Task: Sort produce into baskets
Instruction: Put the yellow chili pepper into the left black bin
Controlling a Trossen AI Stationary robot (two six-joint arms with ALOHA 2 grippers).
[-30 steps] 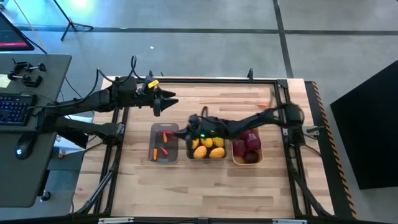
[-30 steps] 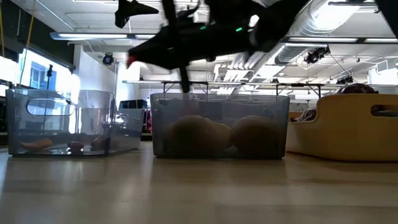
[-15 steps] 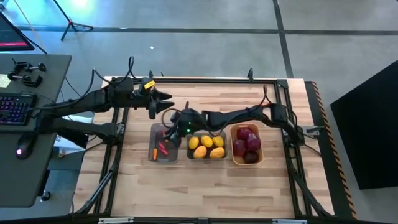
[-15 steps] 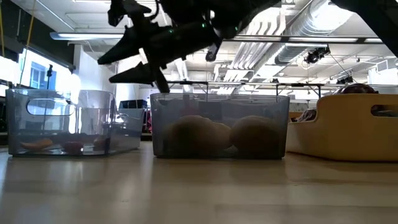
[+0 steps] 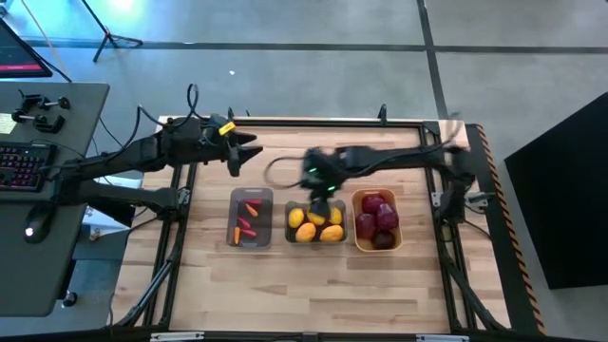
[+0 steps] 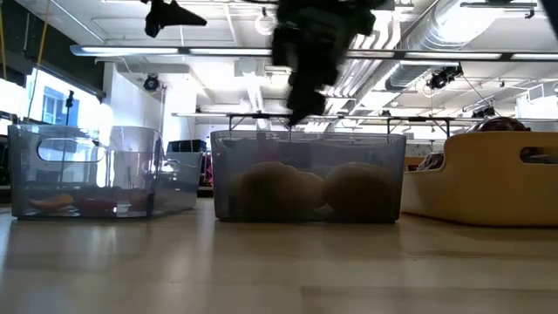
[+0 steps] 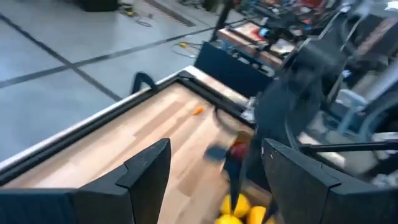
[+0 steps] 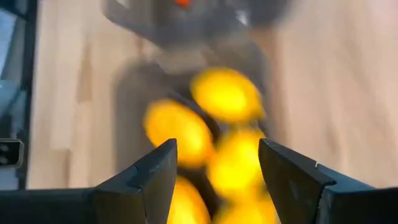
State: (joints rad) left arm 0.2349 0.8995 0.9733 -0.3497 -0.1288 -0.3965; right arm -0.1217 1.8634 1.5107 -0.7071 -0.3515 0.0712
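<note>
— What sits nearest on the pale wooden table [image 5: 313, 275]?

— Three small rectangular baskets in a row. The left smoky grey translucent basket [image 5: 251, 218] holds thin red-orange pepper pieces [image 5: 249, 228]. The middle smoky grey basket [image 5: 317, 226] holds small yellow oval lemons [image 5: 319, 224]. The orange-yellow basket [image 5: 377, 221] on the right holds dark red round apples [image 5: 380, 217].

— And the arms?

— The right gripper [image 5: 321, 179] hangs above the far edge of the lemon basket, its dark fingers [image 8: 149, 177] spread and empty. Farther back, the left gripper [image 5: 245, 152] hovers over the table's far left, fingers [image 7: 146, 171] likewise apart. One small orange piece [image 7: 198, 110] lies alone near the far rim.
</note>
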